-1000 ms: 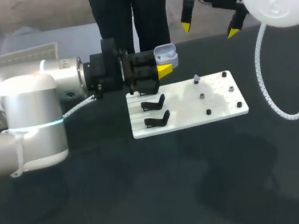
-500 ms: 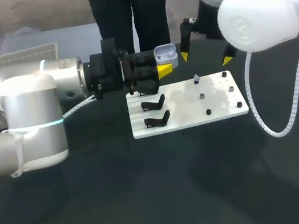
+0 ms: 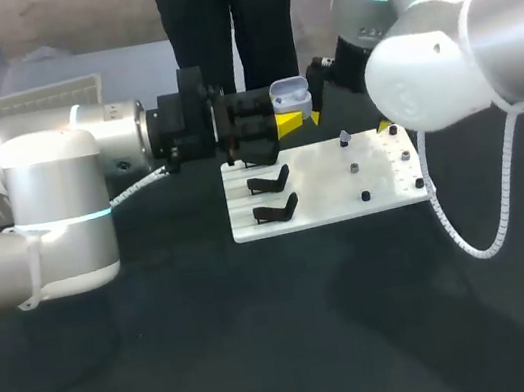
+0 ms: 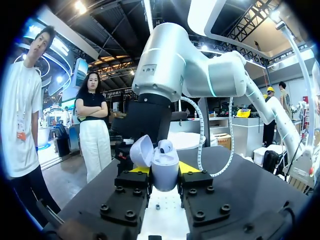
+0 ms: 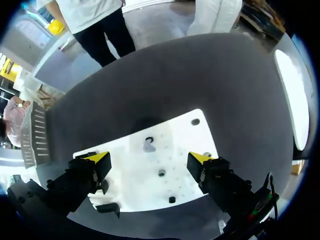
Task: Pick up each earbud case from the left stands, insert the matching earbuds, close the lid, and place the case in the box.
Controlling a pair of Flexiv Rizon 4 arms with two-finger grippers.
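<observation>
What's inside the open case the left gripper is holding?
One earbud sits in the earbud case, whose lid is open. Whether the second slot is filled cannot be seen; the left gripper covers the case's lower sides.

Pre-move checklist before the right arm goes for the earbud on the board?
1. left gripper shut on earbud case: ok.
2. lid open: ok.
3. seated earbud in the case: ok. Second slot free: cannot tell.
4. right gripper open and empty: ok.
5. loose earbud on the white board, ahead of the right gripper and between its fingers' lines: ok.
</observation>
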